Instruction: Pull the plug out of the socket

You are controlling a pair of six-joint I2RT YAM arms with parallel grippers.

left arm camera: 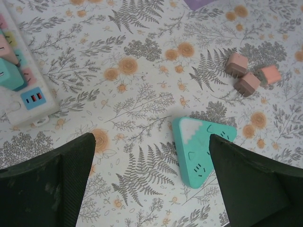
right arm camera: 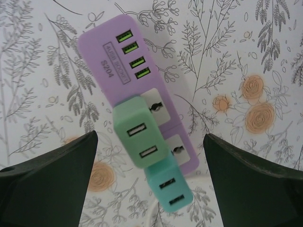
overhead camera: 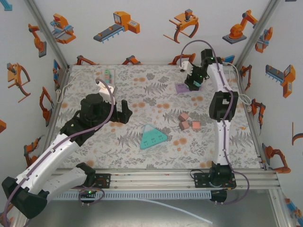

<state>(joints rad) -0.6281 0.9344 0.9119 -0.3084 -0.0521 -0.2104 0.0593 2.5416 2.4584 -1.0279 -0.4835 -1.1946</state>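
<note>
Right wrist view. Found right gripper [right arm camera: 149, 142] spread wide, empty, above green plug [right arm camera: 139, 137] seated in purple power strip [right arm camera: 97, 52], far right of table [overhead camera: 142, 158]. Judged plug light, rigid, slick; best pinched across its 2 flat sides. Found left gripper [left arm camera: 151, 142] spread, empty.

The left arm comes forward from its base with the elbow bent. The left end effector [overhead camera: 121, 111] points to the right, and its fingers [left arm camera: 52, 184] are spread wide. The right arm stretches far forward with the wrist bent down. The right end effector [overhead camera: 193, 84] faces downward, its fingers [right arm camera: 47, 175] also wide apart.
</note>
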